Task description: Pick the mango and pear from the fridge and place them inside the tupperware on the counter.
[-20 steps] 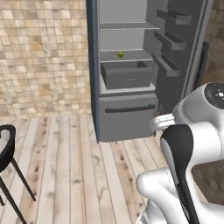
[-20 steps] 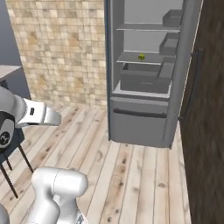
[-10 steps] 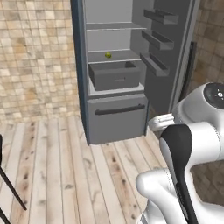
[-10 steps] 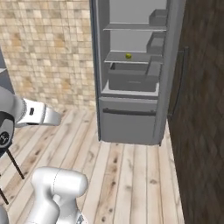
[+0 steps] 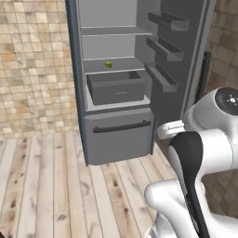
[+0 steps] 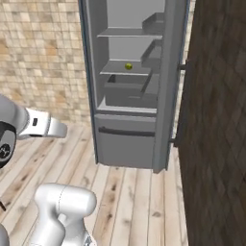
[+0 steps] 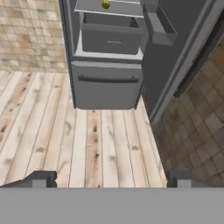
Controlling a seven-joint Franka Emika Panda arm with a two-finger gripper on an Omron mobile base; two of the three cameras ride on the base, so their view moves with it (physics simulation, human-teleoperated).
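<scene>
With the tool (image 7: 111,178) spread wide and empty, reaching for the pear (image 5: 108,64) risks clipping the fridge (image 5: 118,135) drawer below its shelf.

Two base views from behind the arm — left and right — facing the open fridge (image 5: 121,83) across the floor. Hand view angled down, sharing its drawer (image 7: 111,37).
</scene>
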